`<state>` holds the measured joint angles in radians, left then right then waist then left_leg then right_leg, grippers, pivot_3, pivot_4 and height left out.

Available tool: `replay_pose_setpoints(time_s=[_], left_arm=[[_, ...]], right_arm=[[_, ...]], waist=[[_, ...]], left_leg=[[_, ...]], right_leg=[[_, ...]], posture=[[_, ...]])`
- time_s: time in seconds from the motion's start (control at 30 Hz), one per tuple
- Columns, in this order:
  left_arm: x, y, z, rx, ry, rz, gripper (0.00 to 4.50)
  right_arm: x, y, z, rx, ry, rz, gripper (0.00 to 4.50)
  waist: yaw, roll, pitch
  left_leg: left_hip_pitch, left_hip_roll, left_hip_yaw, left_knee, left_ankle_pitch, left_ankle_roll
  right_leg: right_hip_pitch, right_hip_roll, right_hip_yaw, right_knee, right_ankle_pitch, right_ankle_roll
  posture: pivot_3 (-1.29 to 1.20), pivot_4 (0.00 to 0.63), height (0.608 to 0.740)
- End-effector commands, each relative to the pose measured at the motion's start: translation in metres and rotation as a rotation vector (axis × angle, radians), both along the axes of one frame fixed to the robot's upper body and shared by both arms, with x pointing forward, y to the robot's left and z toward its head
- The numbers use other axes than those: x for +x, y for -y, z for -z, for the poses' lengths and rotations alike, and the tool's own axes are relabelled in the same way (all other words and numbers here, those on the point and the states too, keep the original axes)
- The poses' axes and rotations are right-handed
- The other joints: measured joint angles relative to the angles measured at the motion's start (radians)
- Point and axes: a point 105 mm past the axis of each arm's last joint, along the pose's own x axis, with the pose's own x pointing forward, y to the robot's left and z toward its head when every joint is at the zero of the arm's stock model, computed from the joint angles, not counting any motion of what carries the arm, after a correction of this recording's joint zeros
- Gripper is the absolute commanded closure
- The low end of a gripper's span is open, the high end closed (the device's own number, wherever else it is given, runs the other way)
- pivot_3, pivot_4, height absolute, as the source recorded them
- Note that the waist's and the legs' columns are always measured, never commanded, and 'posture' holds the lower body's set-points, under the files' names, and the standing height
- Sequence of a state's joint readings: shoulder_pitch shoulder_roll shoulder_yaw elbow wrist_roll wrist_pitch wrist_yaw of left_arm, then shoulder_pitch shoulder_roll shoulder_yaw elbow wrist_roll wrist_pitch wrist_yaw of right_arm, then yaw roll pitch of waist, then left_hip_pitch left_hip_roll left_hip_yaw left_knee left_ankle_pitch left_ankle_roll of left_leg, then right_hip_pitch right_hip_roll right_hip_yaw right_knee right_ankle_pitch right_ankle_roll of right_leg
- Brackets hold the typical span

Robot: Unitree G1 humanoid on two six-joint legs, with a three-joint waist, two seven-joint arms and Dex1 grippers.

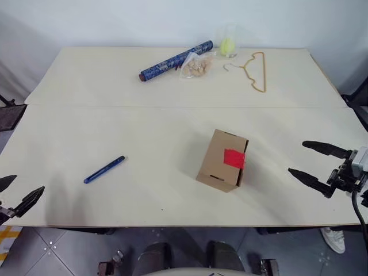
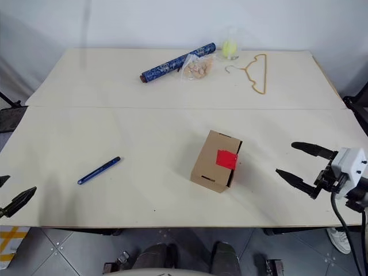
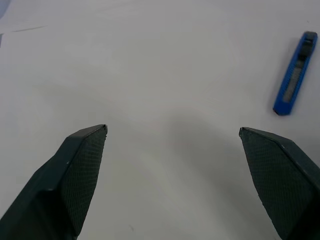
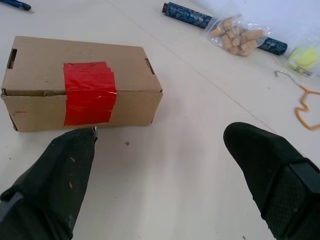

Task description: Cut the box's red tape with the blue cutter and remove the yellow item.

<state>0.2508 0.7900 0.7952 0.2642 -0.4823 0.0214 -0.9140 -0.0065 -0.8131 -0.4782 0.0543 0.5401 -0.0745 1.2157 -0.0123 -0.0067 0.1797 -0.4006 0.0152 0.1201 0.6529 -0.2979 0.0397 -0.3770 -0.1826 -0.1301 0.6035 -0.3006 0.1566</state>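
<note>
While both hands, left (image 1: 16, 194) and right (image 1: 310, 160), hung open and empty, the taped brown cardboard box (image 1: 223, 160) sat mid-counter, so picking up the slim blue cutter (image 1: 104, 169) near the left hand seemingly came next.

Pale table (image 1: 69, 132) bearing box (image 1: 221, 161), blue cutter (image 1: 104, 169), patterned roll (image 1: 175, 60), bag (image 1: 194, 68), cup (image 1: 228, 43), hanger (image 1: 253, 69).

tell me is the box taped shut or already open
Taped shut: the red tape lies uncut across the flap seam of the box.
</note>
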Motion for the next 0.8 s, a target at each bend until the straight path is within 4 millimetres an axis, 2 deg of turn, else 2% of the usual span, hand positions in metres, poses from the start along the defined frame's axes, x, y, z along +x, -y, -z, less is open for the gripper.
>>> replay_pose_setpoints(time_s=[0.03,0.1,0.23,0.37,0.53,0.6,0.63,0.73,0.8], left_arm=[[0.0,-0.001,-0.006,-0.004,0.018,0.003,0.0],[0.002,0.001,-0.003,-0.035,-0.008,0.013,0.0],[0.012,0.012,-0.005,-0.106,-0.035,0.077,0.0],[0.021,0.011,-0.004,0.003,-0.093,0.142,0.0],[0.015,-0.014,0.001,0.123,-0.164,0.143,0.0],[0.014,-0.012,0.002,0.137,-0.174,0.192,0.0],[0.021,-0.003,-0.003,0.127,-0.143,0.239,0.0],[0.049,0.052,-0.024,0.089,-0.023,0.441,0.0],[0.06,0.087,-0.031,0.081,0.008,0.545,0.0]], right_arm=[[0.0,-0.004,-0.005,0.014,0.027,-0.013,0.0],[0.0,-0.011,-0.007,0.097,-0.028,-0.035,0.0],[0.003,-0.043,-0.034,0.249,-0.009,-0.132,0.0],[-0.008,-0.083,-0.048,0.286,0.01,-0.282,0.0],[-0.024,-0.1,-0.064,0.343,0.093,-0.356,0.0],[-0.028,-0.099,-0.057,0.281,0.092,-0.358,0.0],[-0.03,-0.097,-0.053,0.243,0.092,-0.358,0.0],[-0.031,-0.085,-0.044,0.168,0.098,-0.315,0.0],[-0.03,-0.077,-0.042,0.159,0.1,-0.274,0.0]], waist=[[0.0,0.0,0.0],[0.0,0.0,0.0],[-0.003,0.0,0.0],[0.0,0.0,0.0],[0.007,0.0,0.0],[0.007,0.0,0.0],[0.008,-0.001,-0.001],[0.025,-0.001,0.0],[0.035,-0.001,0.0]], left_leg=[[0.0,0.0,0.0,0.0,0.0,0.001],[0.0,0.0,0.0,0.0,0.001,0.001],[0.0,0.001,0.0,0.0,0.001,0.001],[0.001,0.001,-0.001,0.001,-0.001,-0.002],[0.0,0.0,0.0,0.0,-0.001,0.001],[0.0,0.0,0.002,0.0,-0.003,0.002],[0.0,0.0,0.002,0.0,-0.003,0.003],[-0.002,-0.001,0.001,0.002,-0.005,0.005],[-0.004,-0.001,0.0,0.008,-0.006,0.007]], right_leg=[[0.0,0.0,0.0,0.0,0.0,0.0],[0.0,0.0,0.0,0.0,0.0,0.0],[0.0,0.0,0.0,0.002,0.0,0.0],[-0.001,0.0,0.0,0.002,0.0,0.0],[-0.002,0.0,-0.001,0.003,0.0,0.0],[-0.003,0.0,-0.002,0.003,0.0,0.0],[-0.003,0.0,-0.002,0.003,0.0,0.0],[-0.002,0.0,-0.003,0.003,0.001,0.001],[0.0,0.0,-0.003,0.003,0.002,0.003]], posture=[[0.0,0.15,0.74],[0.0,0.15,0.74],[0.0,0.15,0.74],[0.0,0.15,0.74],[0.0,0.15,0.74],[0.0,0.15,0.74],[0.0,0.15,0.74],[0.0,0.15,0.74],[0.0,0.15,0.74]])
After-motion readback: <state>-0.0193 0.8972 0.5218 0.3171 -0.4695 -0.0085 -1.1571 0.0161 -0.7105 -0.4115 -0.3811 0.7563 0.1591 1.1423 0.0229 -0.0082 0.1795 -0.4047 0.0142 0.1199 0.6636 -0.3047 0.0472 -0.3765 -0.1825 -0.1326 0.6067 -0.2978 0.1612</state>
